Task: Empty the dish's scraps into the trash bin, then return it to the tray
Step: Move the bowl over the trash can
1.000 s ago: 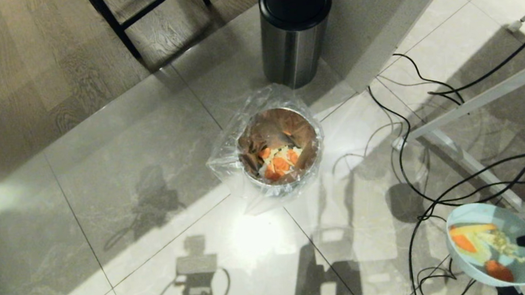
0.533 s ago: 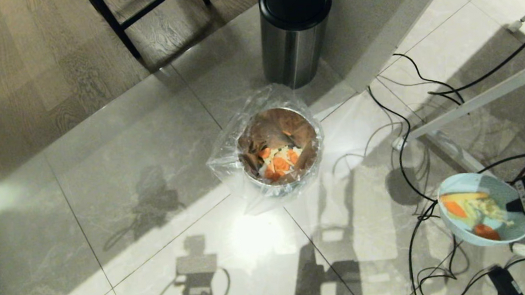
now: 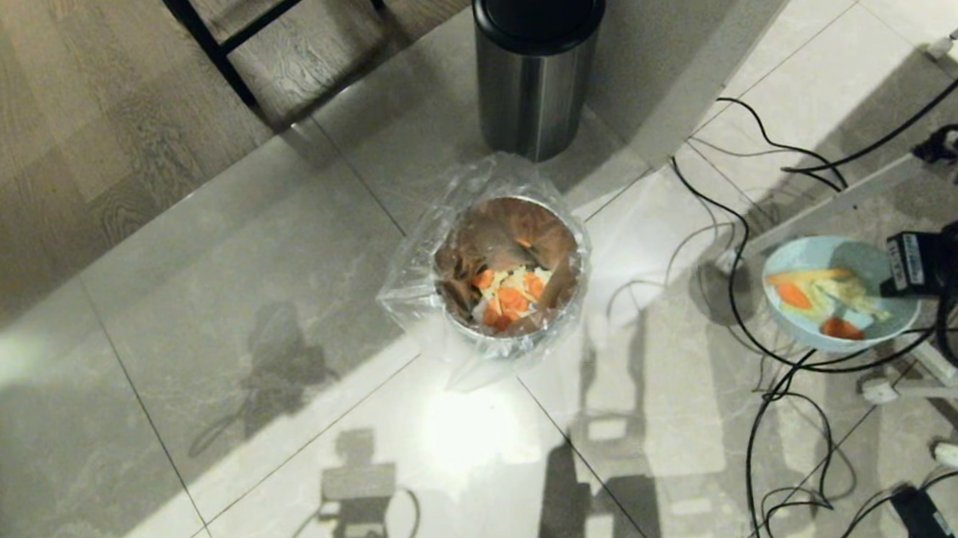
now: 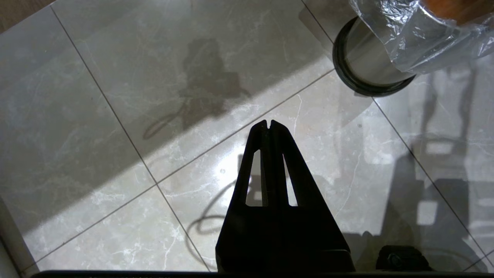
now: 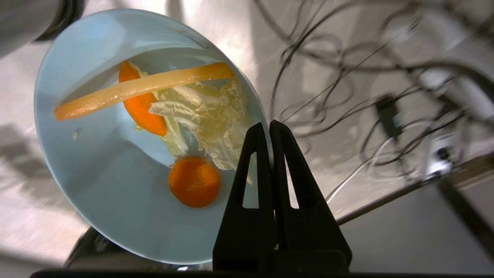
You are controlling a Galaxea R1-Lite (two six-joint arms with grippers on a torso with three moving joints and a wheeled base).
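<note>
- The dish hangs in the air at the right of the head view, over floor cables, well apart from the bin and to its right.
- It carries the scraps: a long pale orange strip, a carrot slice, a round carrot coin and crinkled pale cabbage leaves, all lying inside the bowl.
- The right gripper has its fingers pressed together on the dish's rim, pinching the wall on the side nearest the robot; the dish is tilted in the wrist view.
- The bin stands on the tiled floor near the middle of the head view, lined with a crinkled clear bag, with orange and pale pieces already at its bottom.
- A taller lidded bin stands behind it, just apart.
- The left gripper hangs over bare floor tiles with its fingers closed on nothing; the bin's black base ring shows near it in the left wrist view.
- A white frame and more cables lie on the floor at the right.
- No tray shows in any view.
</note>
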